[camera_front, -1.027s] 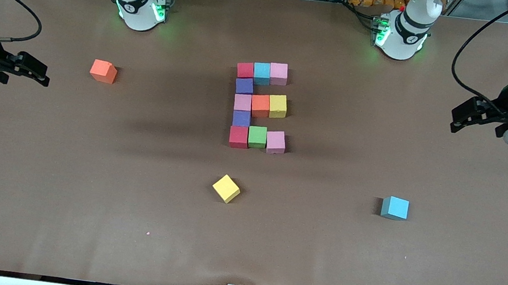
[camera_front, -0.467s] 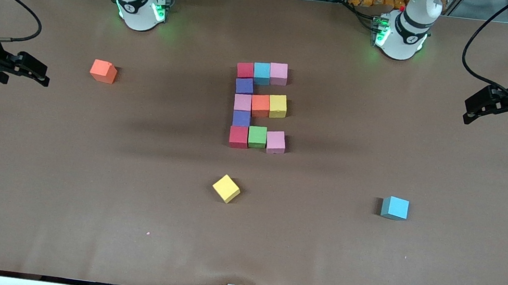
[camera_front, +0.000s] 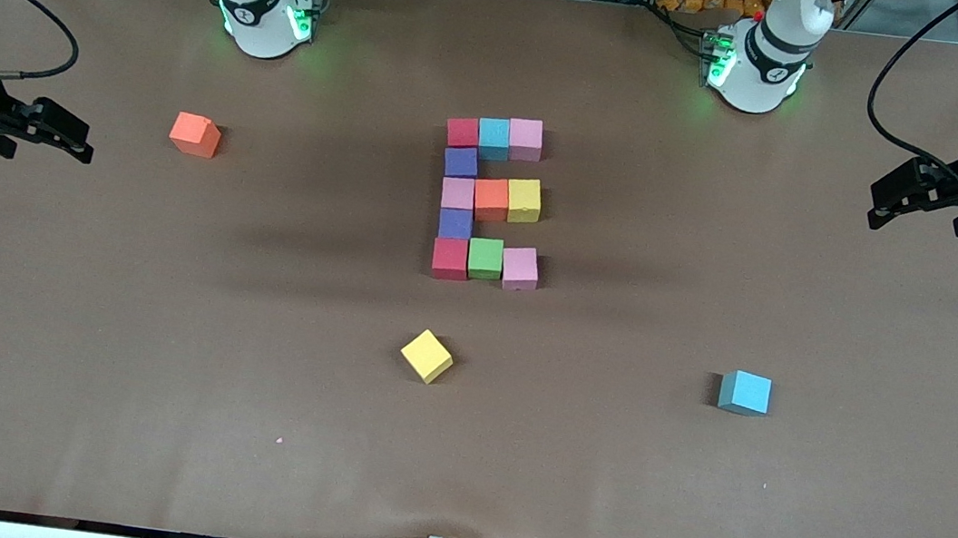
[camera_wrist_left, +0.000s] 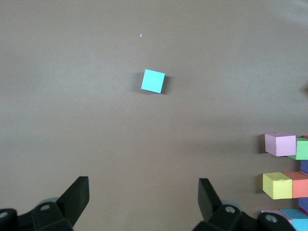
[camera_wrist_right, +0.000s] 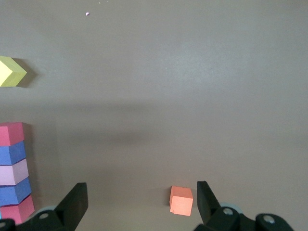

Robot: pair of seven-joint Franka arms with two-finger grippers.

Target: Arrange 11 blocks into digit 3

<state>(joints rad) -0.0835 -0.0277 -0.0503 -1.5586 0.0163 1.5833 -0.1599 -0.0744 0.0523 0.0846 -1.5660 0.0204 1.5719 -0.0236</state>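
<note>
We see a brown table [camera_front: 151, 412] from above, with nothing in either arm's grasp. Nearest the front camera sit two loose blocks: a yellow cube [camera_front: 426, 356], turned corner-on, roughly in line with the middle of the table, and a teal-blue cube [camera_front: 744, 392] toward the left arm's end.

Farther from the camera, at the middle of the table, we find the digit 3 [camera_front: 492, 201], built flat from eleven touching cubes. Its nearest bar reads red [camera_front: 450, 258], green [camera_front: 485, 258], pink [camera_front: 520, 268]. The middle bar reads pink [camera_front: 458, 192], orange [camera_front: 491, 199], yellow [camera_front: 524, 200]. The farthest bar reads red [camera_front: 462, 132], teal-blue [camera_front: 493, 137], pink [camera_front: 525, 138]. Two purple cubes [camera_front: 461, 162] link the bars along the column at the right arm's end of the figure. Seen from this camera the bars point toward the left arm's end.

A loose orange cube [camera_front: 195, 134] sits well apart from the figure, toward the right arm's end, about level with the purple cube nearer the bases.

The right pincer [camera_front: 61, 134] hangs over that end's edge of the table, its fingers spread wide and empty; its wrist view looks across at the orange cube. The left pincer [camera_front: 908, 196] hangs over its own end's edge, fingers likewise spread wide and empty; its wrist view takes in the loose teal-blue cube and part of the figure.
</note>
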